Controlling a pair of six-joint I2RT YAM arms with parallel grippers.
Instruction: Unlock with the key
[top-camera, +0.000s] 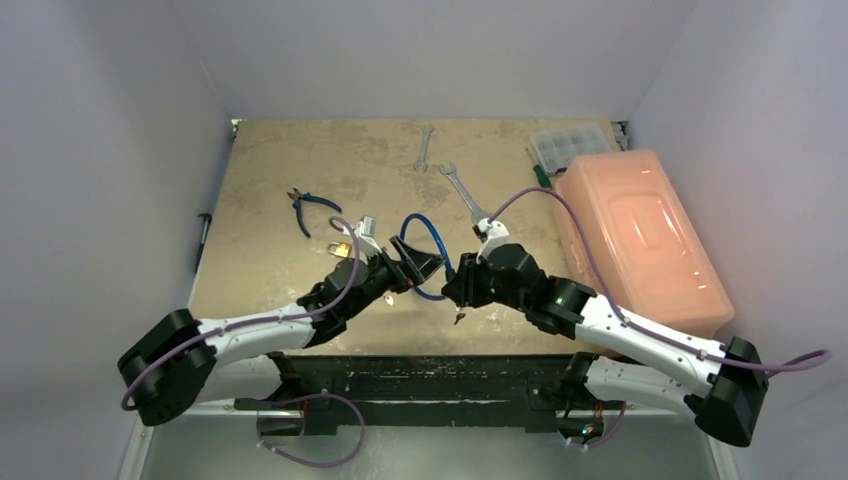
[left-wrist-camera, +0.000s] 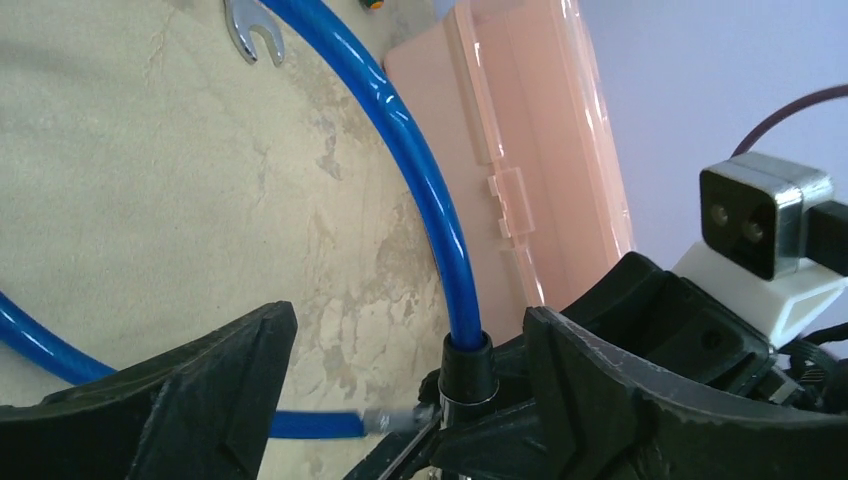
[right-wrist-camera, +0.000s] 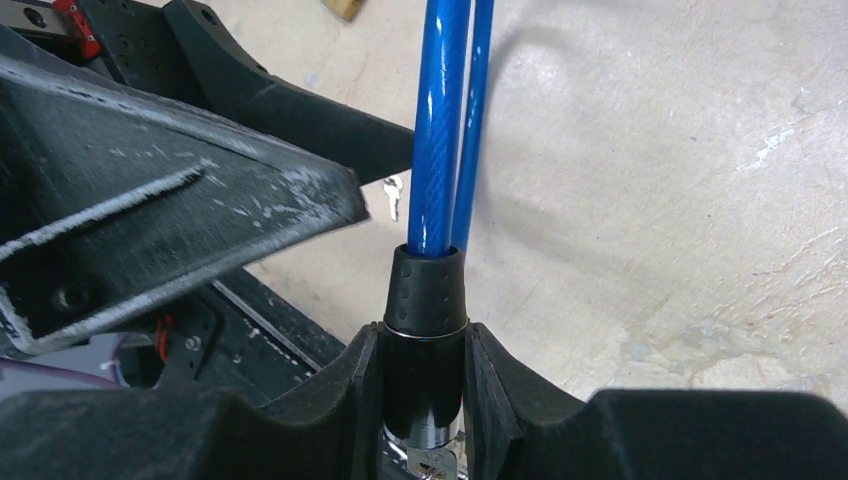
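A blue cable lock (top-camera: 432, 235) loops up from a black cylinder body (right-wrist-camera: 426, 300). My right gripper (right-wrist-camera: 425, 375) is shut on that body, one pad on each side, and holds it well above the table (top-camera: 458, 287). A silvery key head (right-wrist-camera: 432, 462) sticks out of the body's lower end; it shows as a small dangling piece in the top view (top-camera: 459, 318). My left gripper (left-wrist-camera: 410, 345) is open, its fingers wide apart around the body's collar (left-wrist-camera: 467, 365) without gripping. A silver cable tip (left-wrist-camera: 395, 420) lies blurred beside the body. A second tiny key (right-wrist-camera: 393, 195) lies on the table.
A small brass padlock (top-camera: 341, 249) sits behind the left gripper. Blue-handled pliers (top-camera: 305, 207) lie at mid-left, two wrenches (top-camera: 462, 190) at the back. A pink plastic box (top-camera: 640, 230) fills the right side, with a clear organiser (top-camera: 570, 145) behind it.
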